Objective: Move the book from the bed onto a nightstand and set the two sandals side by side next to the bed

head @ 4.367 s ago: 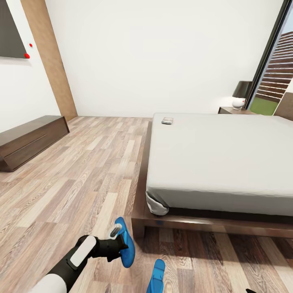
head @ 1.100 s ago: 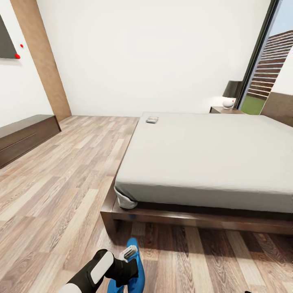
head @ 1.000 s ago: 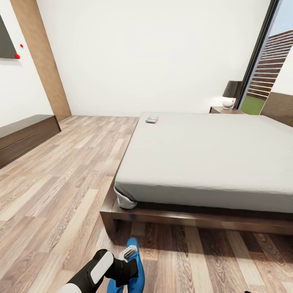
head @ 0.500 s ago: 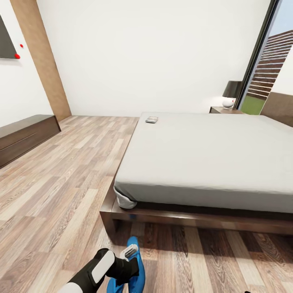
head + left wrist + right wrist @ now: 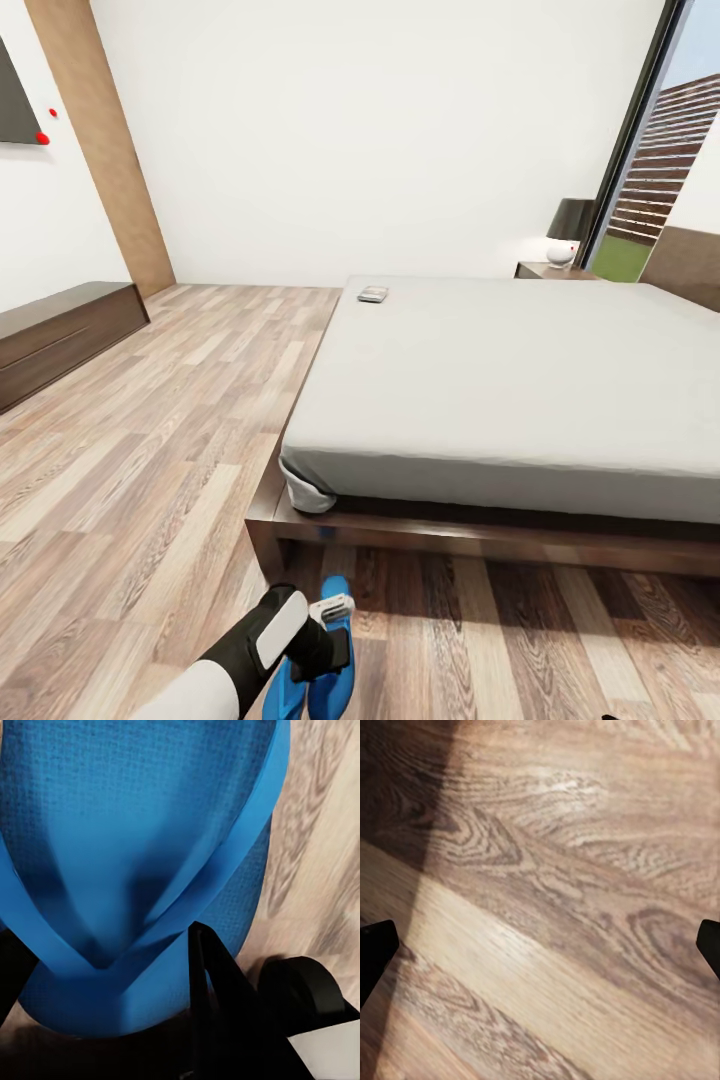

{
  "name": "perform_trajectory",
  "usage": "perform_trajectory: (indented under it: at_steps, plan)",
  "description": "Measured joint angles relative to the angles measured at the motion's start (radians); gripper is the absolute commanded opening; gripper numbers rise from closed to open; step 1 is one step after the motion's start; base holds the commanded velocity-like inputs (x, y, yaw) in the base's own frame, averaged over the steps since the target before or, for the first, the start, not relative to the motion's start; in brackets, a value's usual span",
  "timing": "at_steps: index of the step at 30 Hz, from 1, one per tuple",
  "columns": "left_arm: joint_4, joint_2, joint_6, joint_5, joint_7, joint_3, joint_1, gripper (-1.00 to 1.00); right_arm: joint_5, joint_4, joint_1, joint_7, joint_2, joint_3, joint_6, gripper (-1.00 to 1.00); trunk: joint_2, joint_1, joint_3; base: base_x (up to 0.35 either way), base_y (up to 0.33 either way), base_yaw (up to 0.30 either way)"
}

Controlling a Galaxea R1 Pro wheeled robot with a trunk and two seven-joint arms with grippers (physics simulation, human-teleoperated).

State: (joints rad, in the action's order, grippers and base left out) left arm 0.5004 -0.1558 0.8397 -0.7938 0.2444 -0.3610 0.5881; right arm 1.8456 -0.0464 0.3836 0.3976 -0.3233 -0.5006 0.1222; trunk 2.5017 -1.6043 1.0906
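- Sandals: one blue sandal hangs in the left gripper low over the floor, near the foot corner of the bed; the second sandal peeks out just beside it, under the arm
- Left wrist view shows the fingers clamped around the strap
- Right gripper's fingertips sit far apart, holding nothing, over bare planks
- Book lies at the mattress's far corner, well apart from the nightstand
- Best done by lowering the sandal flat, parallel to its mate, toes aligned, before letting go
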Motion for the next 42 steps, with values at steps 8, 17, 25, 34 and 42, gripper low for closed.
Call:
perform_trajectory:
  at_steps: [8, 17, 25, 34, 42]
  plan:
    - [0.010, 0.001, 0.001, 0.015, 0.009, -0.005, 0.003, -1.00, 0.002, 0.010, 0.000, 0.066, -0.007, 0.007, 0.005, 1.00, 0.000, 0.000, 0.000, 0.000, 0.000, 0.000]
    - [0.026, 0.003, 0.001, 0.016, 0.010, -0.004, 0.004, -1.00, -0.086, 0.250, 0.001, 0.434, -0.062, -0.195, 0.020, 1.00, 0.000, 0.000, 0.000, 0.000, 0.000, 0.000]
    - [0.050, 0.001, 0.002, 0.015, 0.009, -0.004, 0.004, -1.00, -0.173, 0.318, 0.001, 0.618, -0.080, -0.247, 0.033, 1.00, 0.000, 0.000, 0.000, 0.000, 0.000, 0.000]
    - [0.074, 0.000, 0.003, 0.016, 0.011, -0.006, 0.003, -1.00, -0.179, 0.320, 0.001, 0.633, -0.101, -0.248, 0.039, 1.00, 0.000, -0.001, 0.008, 0.000, 0.000, 0.000]
    - [0.107, 0.000, 0.002, 0.016, 0.011, -0.005, 0.003, -1.00, -0.180, 0.325, 0.001, 0.635, -0.110, -0.249, 0.039, 1.00, 0.002, -0.005, 0.039, 0.000, 0.000, 0.000]
